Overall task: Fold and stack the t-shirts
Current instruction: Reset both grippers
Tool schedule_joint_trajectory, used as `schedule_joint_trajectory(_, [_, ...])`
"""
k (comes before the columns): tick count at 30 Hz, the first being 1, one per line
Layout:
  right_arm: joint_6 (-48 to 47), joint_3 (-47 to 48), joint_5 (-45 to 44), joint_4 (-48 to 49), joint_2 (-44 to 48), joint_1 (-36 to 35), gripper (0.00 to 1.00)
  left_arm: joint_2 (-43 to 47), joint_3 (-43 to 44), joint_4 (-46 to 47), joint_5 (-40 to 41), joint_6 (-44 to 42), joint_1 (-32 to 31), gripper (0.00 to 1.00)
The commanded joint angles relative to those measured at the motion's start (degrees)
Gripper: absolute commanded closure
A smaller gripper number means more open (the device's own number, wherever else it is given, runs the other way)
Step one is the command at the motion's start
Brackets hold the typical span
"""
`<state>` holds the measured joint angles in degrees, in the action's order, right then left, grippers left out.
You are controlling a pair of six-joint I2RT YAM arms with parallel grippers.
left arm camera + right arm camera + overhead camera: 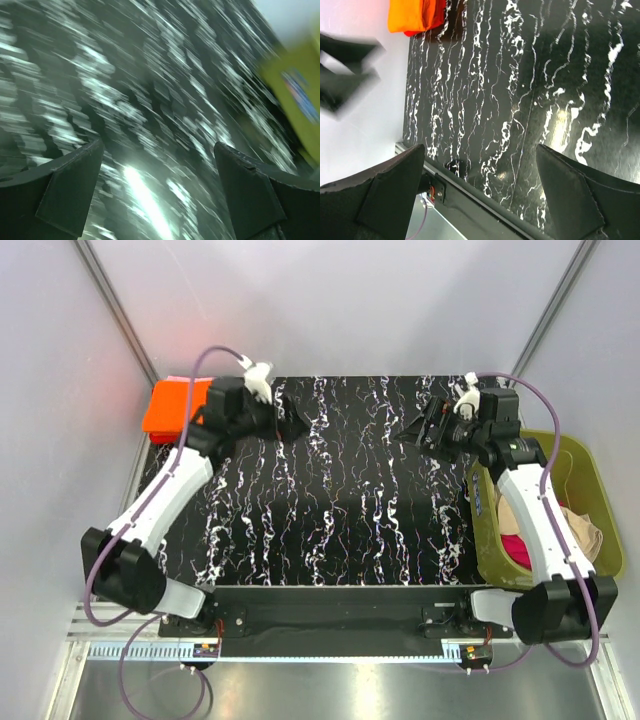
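Note:
A folded bright orange t-shirt (176, 406) lies at the table's far left corner, on top of a red-orange one; the stack also shows in the right wrist view (411, 15). A magenta t-shirt (515, 548) and a beige one (586, 528) lie crumpled in the olive-green basket (603, 502). My left gripper (291, 418) is open and empty above the far left of the table, just right of the orange stack. My right gripper (418, 429) is open and empty above the far right of the table. Both wrist views show wide-apart fingers with only table between them.
The table top (330, 490) is black with white marbling. The basket stands off the table's right edge and shows blurred in the left wrist view (295, 85). White walls close in the far side and both flanks. The left arm shows blurred in the right wrist view (345, 70).

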<state>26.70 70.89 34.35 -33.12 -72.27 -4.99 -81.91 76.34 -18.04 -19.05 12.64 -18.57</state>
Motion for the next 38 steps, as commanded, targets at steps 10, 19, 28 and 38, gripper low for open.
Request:
schedule_joint_trajectory(10, [3.62,0.39,-6.57,-4.58,9.16,-0.37,0.0,20.99,-14.63,1.6,-16.46,3.44,-2.0,0.01])
schedule_joint_trajectory(19, [3.53,0.47,-7.72,-4.32,10.83,-0.37,0.0,22.32,-15.43,2.05,-16.19,4.84,-2.0,0.01])
schedule_joint_trajectory(28, [3.8,0.12,-9.39,-4.32,11.45,-0.28,0.0,22.76,-14.73,2.14,-15.41,5.02,-2.0,0.01])
schedule_joint_trajectory(38, [2.83,0.21,-10.7,-4.14,12.5,-0.37,0.0,23.02,-13.76,1.69,-14.0,5.81,-1.82,0.01])
